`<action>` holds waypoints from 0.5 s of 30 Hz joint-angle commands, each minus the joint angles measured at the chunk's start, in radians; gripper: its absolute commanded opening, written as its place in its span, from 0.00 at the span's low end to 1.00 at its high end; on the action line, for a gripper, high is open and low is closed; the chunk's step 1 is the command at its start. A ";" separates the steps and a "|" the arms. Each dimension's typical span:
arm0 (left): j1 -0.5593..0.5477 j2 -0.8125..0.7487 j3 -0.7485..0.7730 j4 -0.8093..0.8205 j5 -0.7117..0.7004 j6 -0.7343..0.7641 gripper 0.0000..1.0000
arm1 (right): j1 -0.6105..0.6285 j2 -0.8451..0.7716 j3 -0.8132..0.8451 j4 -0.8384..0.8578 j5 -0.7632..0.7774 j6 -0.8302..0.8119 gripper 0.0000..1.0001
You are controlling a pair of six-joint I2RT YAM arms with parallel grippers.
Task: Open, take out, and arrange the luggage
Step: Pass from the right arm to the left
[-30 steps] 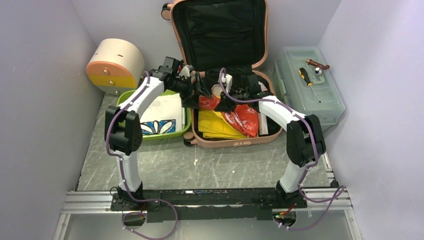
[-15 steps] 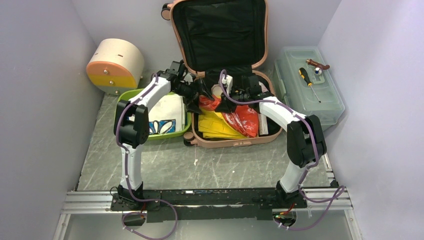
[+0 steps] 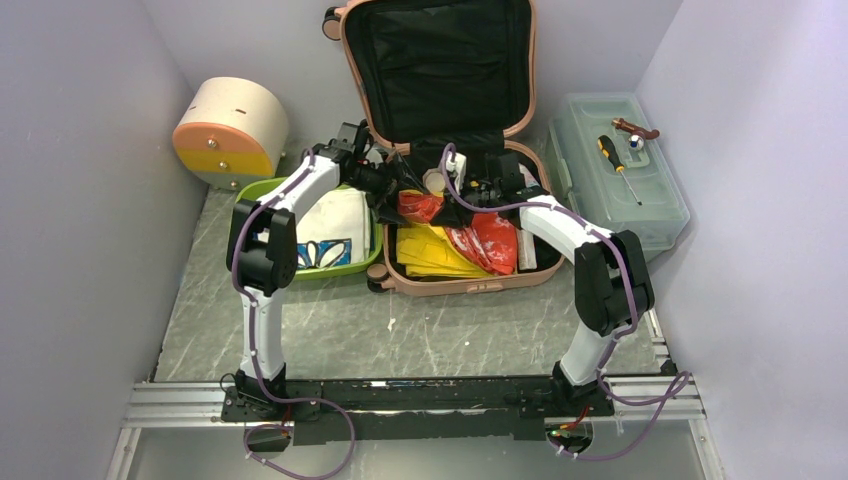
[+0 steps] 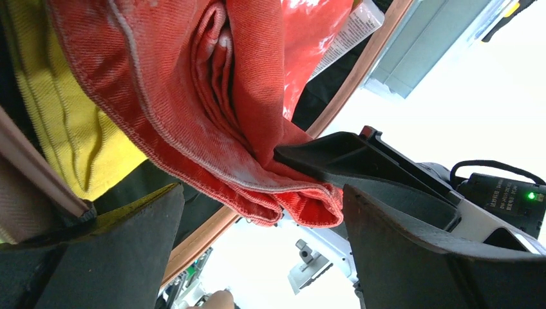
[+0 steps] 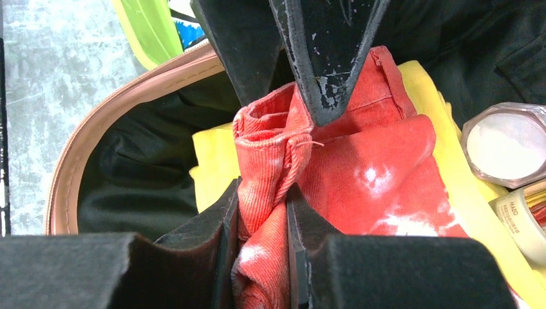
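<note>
The luggage (image 3: 450, 284) lies open, its lid upright against the back wall and black lining showing. Inside are a red cloth (image 3: 488, 240) and a yellow cloth (image 3: 430, 252). My right gripper (image 5: 263, 206) is shut on a bunched fold of the red cloth (image 5: 373, 161), raised a little above the yellow cloth (image 5: 212, 174). My left gripper (image 4: 261, 206) stands open, its fingers on either side of the red cloth's (image 4: 193, 96) hemmed corner, not pinching it. From above, both grippers meet over the case's left half, the left gripper (image 3: 393, 188) close beside the right gripper (image 3: 450, 203).
A green tray (image 3: 258, 192) with a white patterned cloth sits left of the case, a cream half-round box (image 3: 230, 125) behind it. A translucent toolbox (image 3: 655, 215) with a screwdriver (image 3: 618, 165) on its lid stands to the right. A round jar (image 5: 505, 145) lies in the case.
My left arm has turned and come down a little over the case, its open fingers around the red cloth. The right gripper has kept its hold and place.
</note>
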 commanded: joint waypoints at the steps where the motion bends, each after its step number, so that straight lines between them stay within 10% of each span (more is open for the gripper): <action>1: -0.023 0.050 -0.035 0.111 -0.072 -0.008 0.99 | -0.040 -0.035 -0.024 -0.031 0.017 -0.032 0.00; 15: -0.025 0.144 0.053 0.069 -0.124 0.017 0.99 | -0.035 -0.047 -0.043 -0.067 -0.096 -0.090 0.00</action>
